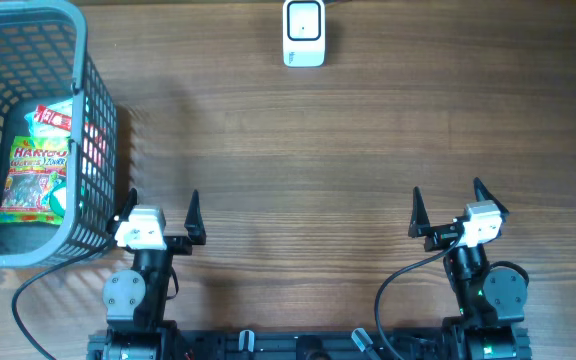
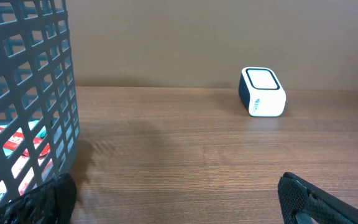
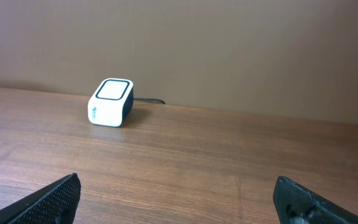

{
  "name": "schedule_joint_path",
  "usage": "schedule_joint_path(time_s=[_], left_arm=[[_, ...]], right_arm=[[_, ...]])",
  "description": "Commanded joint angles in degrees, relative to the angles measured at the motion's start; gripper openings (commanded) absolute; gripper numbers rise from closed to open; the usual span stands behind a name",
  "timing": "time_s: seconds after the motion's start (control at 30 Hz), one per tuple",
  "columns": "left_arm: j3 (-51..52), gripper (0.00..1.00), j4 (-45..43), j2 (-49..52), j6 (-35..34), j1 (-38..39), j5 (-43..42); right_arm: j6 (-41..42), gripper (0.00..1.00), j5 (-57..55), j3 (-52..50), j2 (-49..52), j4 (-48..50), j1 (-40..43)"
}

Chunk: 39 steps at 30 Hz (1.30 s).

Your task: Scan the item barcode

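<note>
The candy bag (image 1: 36,180) read "HARIBO" in red and lay flat inside the grey mesh basket (image 1: 96,120) at the table's (image 1: 298,150) left edge, a second packet (image 1: 53,120) above it, print unreadable. The white scanner (image 1: 304,32) stood at the far edge. Open wood stretched between. The left gripper (image 1: 162,205) and right gripper (image 1: 448,195) sat at the near edge — fingers wide apart, holding nothing.

Looks like a robotics lab bench dressed up as a shop checkout, tbh. Plain wooden table (image 1: 318,150), bare brown wall (image 3: 229,50) behind it, a left arm (image 1: 136,288) and right arm (image 1: 486,282) mounted at the near edge. There's also a little white barcode scanner (image 1: 304,32) and a grey shopping basket (image 1: 96,130) with a Haribo bag (image 1: 36,175) inside.
</note>
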<state>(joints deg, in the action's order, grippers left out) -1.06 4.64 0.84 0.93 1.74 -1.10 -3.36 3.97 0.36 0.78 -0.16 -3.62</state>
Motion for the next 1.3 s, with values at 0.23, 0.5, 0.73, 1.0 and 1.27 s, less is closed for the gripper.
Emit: schedule_joint_path(time_s=[0.23, 0.5, 0.73, 1.0, 1.27], left_arm=[[0.72, 1.00, -0.42, -0.46, -0.24, -0.48, 0.72], [0.72, 1.00, -0.42, -0.46, -0.26, -0.48, 0.72], [0.72, 1.00, -0.42, -0.46, -0.26, -0.48, 0.72], [0.72, 1.00, -0.42, -0.46, -0.26, -0.48, 0.72], [0.72, 1.00, -0.42, -0.46, -0.26, -0.48, 0.72]], right_arm=[[-1.01, 1.00, -0.81, -0.07, -0.07, 0.20, -0.61], [-0.98, 1.00, -0.81, -0.07, -0.07, 0.20, -0.61], [-0.98, 1.00, -0.81, -0.07, -0.07, 0.20, -0.61], [-1.01, 1.00, -0.81, -0.07, -0.07, 0.20, -0.61], [-0.98, 1.00, -0.81, -0.07, -0.07, 0.20, -0.61]])
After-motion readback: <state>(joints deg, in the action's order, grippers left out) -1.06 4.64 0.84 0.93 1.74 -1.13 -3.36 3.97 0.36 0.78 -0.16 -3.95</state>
